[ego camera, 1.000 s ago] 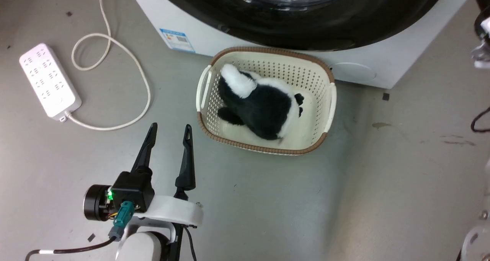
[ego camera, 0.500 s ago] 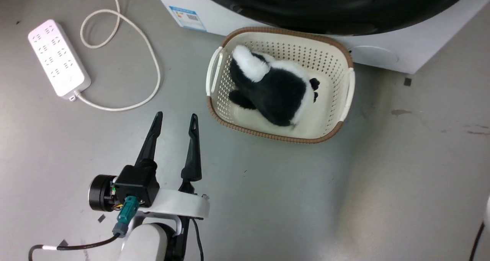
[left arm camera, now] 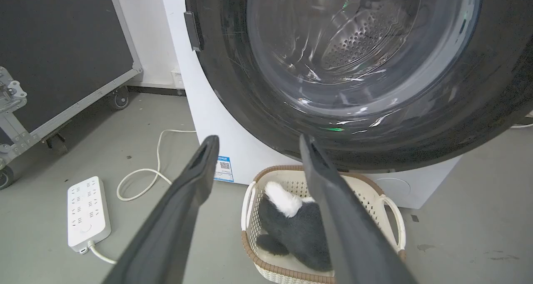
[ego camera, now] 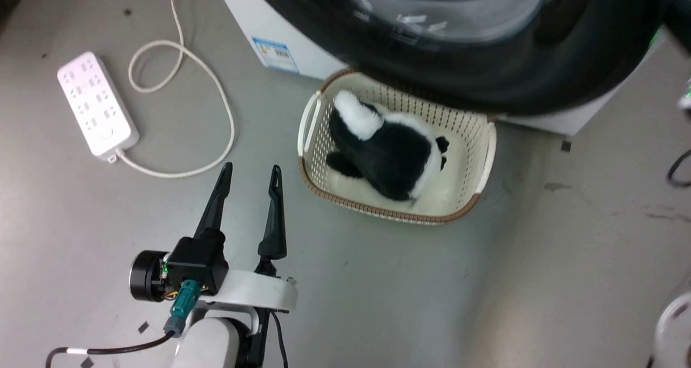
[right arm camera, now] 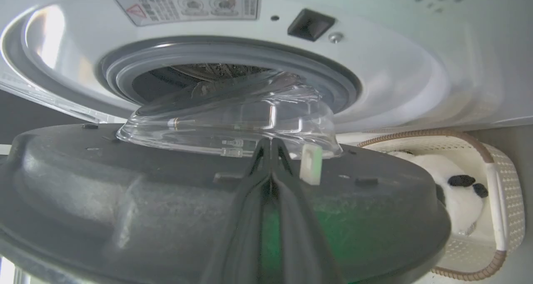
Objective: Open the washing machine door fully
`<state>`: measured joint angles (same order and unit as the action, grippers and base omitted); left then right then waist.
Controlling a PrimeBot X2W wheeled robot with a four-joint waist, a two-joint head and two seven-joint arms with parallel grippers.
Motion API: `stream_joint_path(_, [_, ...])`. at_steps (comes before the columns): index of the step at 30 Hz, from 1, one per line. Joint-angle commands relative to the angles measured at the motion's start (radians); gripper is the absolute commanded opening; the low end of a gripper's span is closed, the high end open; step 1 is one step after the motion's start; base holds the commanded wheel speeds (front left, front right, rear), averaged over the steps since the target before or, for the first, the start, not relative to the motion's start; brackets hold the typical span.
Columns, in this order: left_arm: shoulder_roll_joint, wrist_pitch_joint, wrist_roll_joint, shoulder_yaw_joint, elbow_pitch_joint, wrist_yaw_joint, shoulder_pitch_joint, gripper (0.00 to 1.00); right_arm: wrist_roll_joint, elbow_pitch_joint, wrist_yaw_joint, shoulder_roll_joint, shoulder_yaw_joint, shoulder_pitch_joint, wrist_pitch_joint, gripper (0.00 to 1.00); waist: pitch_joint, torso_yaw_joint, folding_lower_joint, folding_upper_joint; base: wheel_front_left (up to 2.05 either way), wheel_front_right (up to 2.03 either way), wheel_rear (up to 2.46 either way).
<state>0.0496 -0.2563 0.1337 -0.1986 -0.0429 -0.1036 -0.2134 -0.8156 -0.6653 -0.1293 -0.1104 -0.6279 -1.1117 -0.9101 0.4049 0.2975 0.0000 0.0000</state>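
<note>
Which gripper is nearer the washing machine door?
Right. The right gripper lies shut along the door, tips by its glass bowl; the left gripper hangs open over the floor.

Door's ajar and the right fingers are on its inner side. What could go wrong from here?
1. The right gripper is shut with nothing clamped, tips at the base of the glass bowl of the washing machine door, so it may slide off the smooth curve.
2. The basket sits below the door's lower rim; whether the swing clears it is unclear.
</note>
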Motion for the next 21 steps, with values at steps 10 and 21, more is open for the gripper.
stream_joint_path(10, [0.002, -0.006, -0.021, 0.015, -0.036, 0.013, 0.063, 1.0, -0.243, 0.079, -0.001, 0.06, 0.167, 0.293, -0.078, 0.0, -0.164, -0.03, 0.0, 0.0, 0.0, 0.0, 0.0])
stream_joint_path(21, [0.002, -0.006, -0.024, 0.003, -0.053, 0.045, 0.118, 1.0, -0.56, 0.219, -0.001, 0.06, 0.649, 0.545, 0.042, 0.0, -0.225, -0.042, 0.0, 0.0, 0.0, 0.0, 0.0])
